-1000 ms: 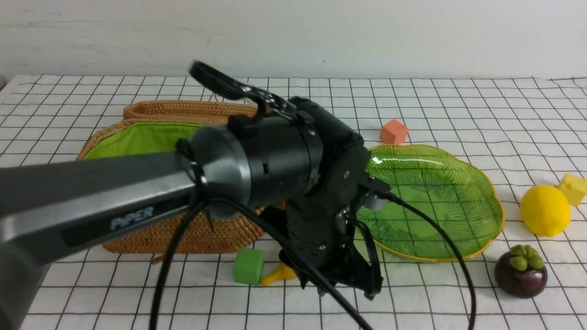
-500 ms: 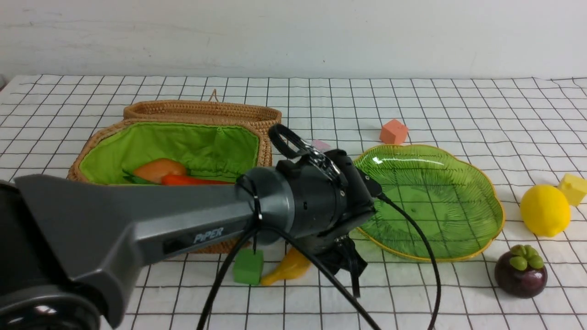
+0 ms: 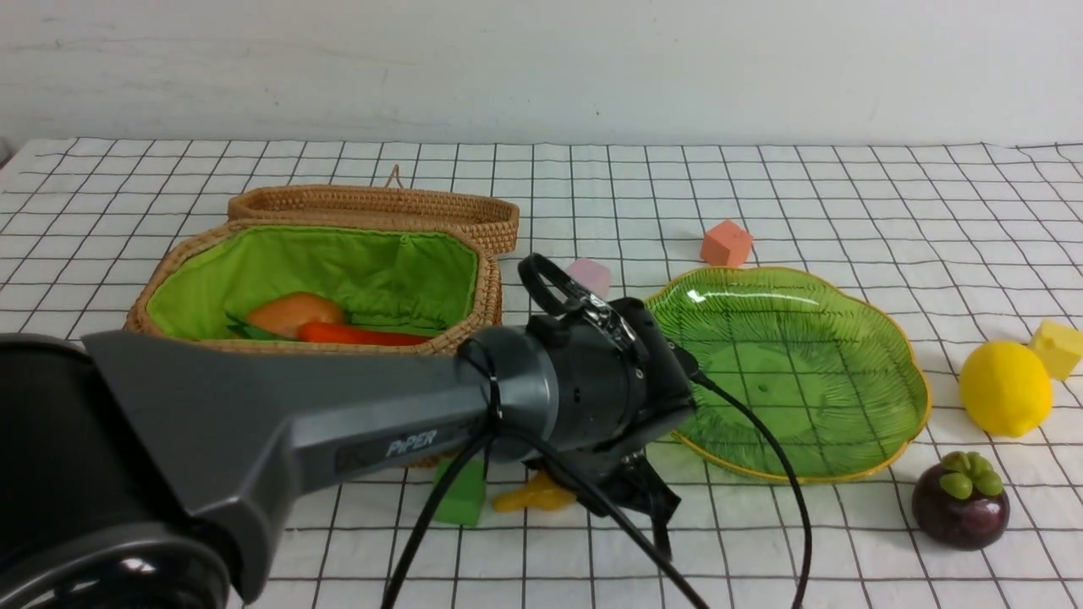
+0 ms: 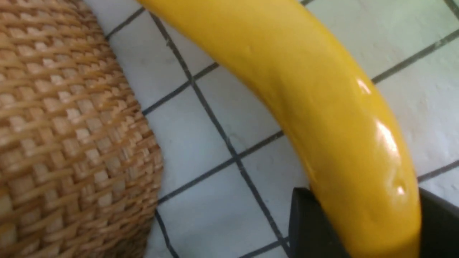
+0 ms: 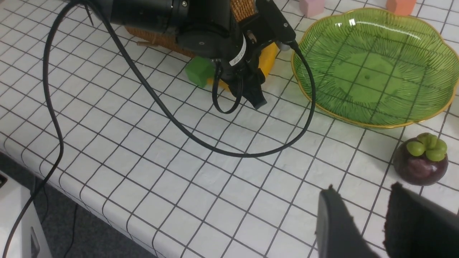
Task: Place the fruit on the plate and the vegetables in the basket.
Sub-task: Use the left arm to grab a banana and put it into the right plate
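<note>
My left gripper (image 3: pixel 630 499) is low on the cloth between the basket (image 3: pixel 486 283) and the plate (image 3: pixel 925 397). It is shut on the yellow banana (image 3: pixel 529 497). In the left wrist view the banana (image 4: pixel 322 107) runs between both fingers (image 4: pixel 308 222), beside the basket's wicker wall (image 4: pixel 71 143). The carrot (image 3: pixel 364 336) and potato (image 3: pixel 292 313) lie in the basket; the eggplant is hidden. The lemon (image 3: pixel 1005 387) and mangosteen (image 3: pixel 960 507) sit right of the plate, which holds nothing. My right gripper (image 5: pixel 362 193) is open, hovering near the mangosteen (image 5: pixel 420 163).
A green cube (image 3: pixel 461 503) touches the banana's left end. A pink cube (image 3: pixel 588 275) and an orange cube (image 3: pixel 726 243) lie behind the plate, a yellow cube (image 3: pixel 1058 347) by the lemon. The left arm's cable (image 5: pixel 161 107) loops over the cloth. The table's front edge (image 5: pixel 89 215) is close.
The left arm dropped low, uncovering the basket's inside. The banana's visible end shifted and now lies flatter by the green cube.
</note>
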You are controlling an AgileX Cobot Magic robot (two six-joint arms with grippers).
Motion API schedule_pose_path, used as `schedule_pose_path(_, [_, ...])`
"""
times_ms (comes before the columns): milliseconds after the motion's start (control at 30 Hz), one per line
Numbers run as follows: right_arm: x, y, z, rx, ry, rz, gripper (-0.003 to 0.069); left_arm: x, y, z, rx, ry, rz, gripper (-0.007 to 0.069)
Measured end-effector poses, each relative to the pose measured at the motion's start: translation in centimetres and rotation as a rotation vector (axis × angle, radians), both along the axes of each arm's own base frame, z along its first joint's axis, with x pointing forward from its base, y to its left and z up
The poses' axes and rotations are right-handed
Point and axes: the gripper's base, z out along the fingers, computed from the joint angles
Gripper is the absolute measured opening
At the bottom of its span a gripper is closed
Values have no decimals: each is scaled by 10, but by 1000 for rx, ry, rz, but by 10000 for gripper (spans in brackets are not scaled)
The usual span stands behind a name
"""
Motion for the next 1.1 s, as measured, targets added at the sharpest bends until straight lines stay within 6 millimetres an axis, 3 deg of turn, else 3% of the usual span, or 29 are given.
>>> schedule_pose_path(200, [0,0,0,-1,2,0,235,-7,3,23,-63,30,53,313])
schedule_pose_path(267, [1,-1,0,-4,-10,-8,235,-15,-2,56,-140,-1,39,313])
schedule_pose_path(333, [2,-2,1,-9,-24,-25,235,-19,-5,70,-163,-20,19,313])
schedule_pose_path(367, [4,-3,2,-7,-35,-43,235,-22,-9,79,-174,-35,-6,313])
schedule_pose_path(400, [7,-6,4,2,-67,-97,235,-32,-16,102,-203,-76,-72,313])
schedule_pose_path(533, [13,-12,9,43,-112,-207,235,-42,-34,132,-236,-170,-268,313])
schedule_pose_path(600, [15,-14,11,61,-120,-241,235,-38,-44,138,-263,-211,-373,313])
schedule_pose_path(767, [15,-14,11,76,-108,-247,235,-12,-61,126,-292,-242,-542,313])
schedule_pose_path(867, [13,-12,9,81,-77,-234,236,11,-71,98,-296,-181,-627,313])
schedule_pose_path(1100, [11,-12,4,64,-26,-225,237,23,-79,59,-227,-101,-712,313])
